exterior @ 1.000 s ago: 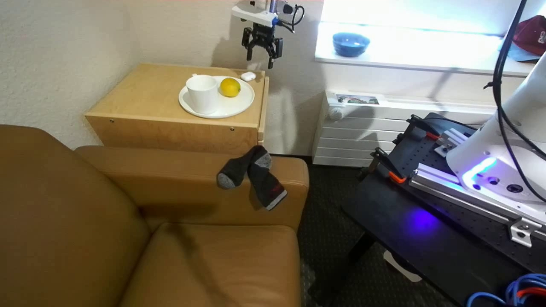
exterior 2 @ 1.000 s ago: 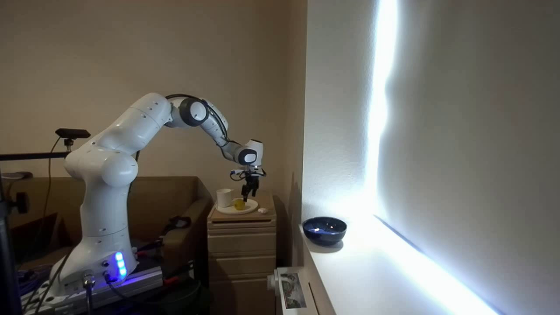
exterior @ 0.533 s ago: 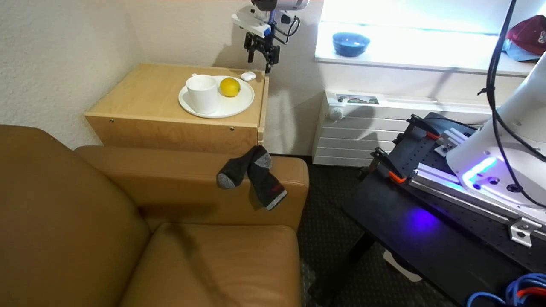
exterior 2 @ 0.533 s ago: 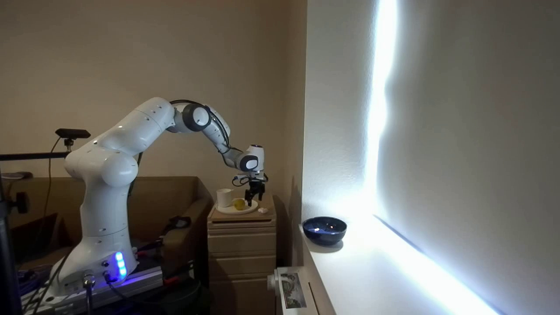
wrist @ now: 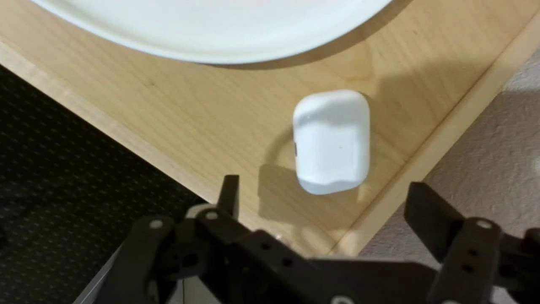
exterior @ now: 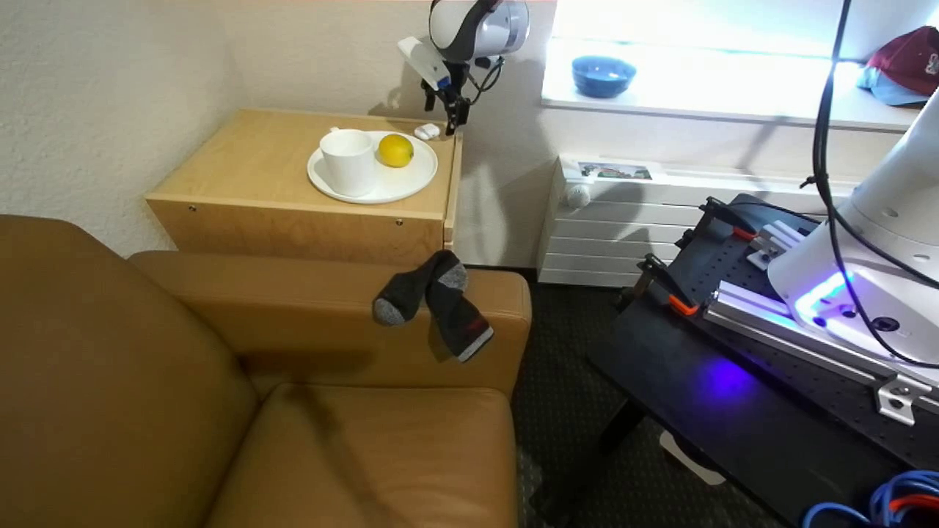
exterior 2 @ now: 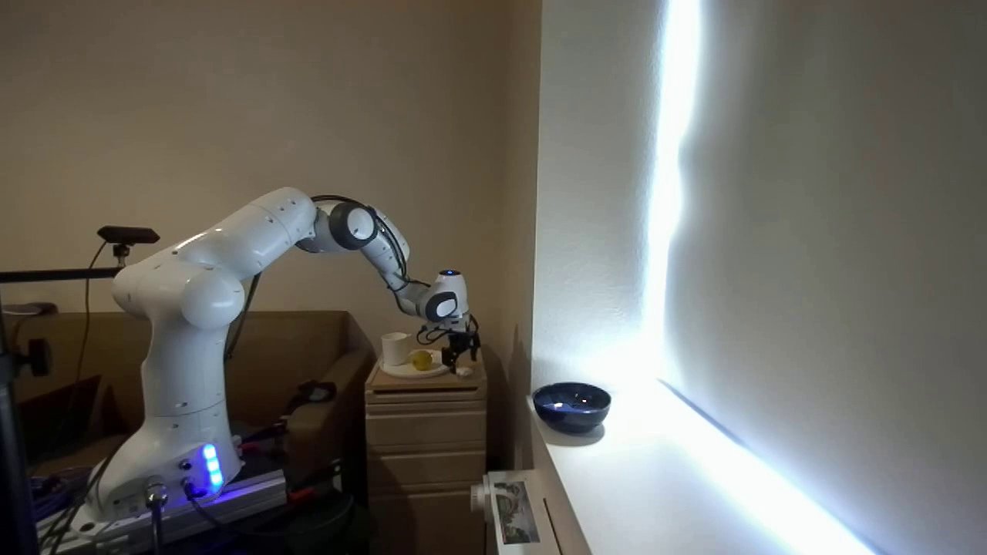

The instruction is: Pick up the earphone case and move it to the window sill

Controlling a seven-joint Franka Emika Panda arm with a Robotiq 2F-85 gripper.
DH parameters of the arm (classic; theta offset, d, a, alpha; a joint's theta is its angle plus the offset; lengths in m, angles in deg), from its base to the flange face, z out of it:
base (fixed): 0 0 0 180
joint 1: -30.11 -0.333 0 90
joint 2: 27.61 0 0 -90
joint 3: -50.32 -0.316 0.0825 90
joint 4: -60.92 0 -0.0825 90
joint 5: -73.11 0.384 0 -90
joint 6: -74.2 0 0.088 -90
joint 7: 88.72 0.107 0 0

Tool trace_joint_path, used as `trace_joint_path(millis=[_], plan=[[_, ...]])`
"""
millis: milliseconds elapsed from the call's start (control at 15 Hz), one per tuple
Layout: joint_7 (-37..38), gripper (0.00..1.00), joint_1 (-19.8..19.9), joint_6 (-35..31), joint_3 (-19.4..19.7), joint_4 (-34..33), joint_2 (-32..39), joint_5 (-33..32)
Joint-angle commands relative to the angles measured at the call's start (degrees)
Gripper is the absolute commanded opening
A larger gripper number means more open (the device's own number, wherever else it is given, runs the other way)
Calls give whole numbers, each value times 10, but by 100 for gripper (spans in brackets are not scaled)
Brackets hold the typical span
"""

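Observation:
The earphone case, small, white and rounded, lies on the light wooden side table near its edge. It also shows in both exterior views. My gripper is open and empty, with its fingers wide apart. In the wrist view the case lies just ahead of the fingertips, between their lines. In both exterior views the gripper is low over the table's corner, close to the case. The window sill is a long, bright white ledge, also in an exterior view.
On the side table a white plate holds a white mug and a yellow fruit. A blue bowl and a cap are on the sill. A radiator stands below it. A sofa borders the table.
My gripper has moved down towards the case and, in an exterior view, a little to the right. The wrist has tilted. The case has not moved.

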Motion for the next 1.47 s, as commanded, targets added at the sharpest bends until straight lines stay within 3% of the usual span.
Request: trace_joint_path(millis=[0, 200, 467, 733, 800, 1400], plan=[[4, 100, 4, 0, -4, -6, 3, -6], [4, 100, 4, 0, -5, -9, 4, -6], [-63, 100, 38, 16, -54, -34, 12, 6], [-58, 100, 35, 67, -46, -62, 25, 1], [-50, 100, 25, 35, -40, -35, 12, 2], [-64, 100, 45, 46, -56, -79, 59, 12]])
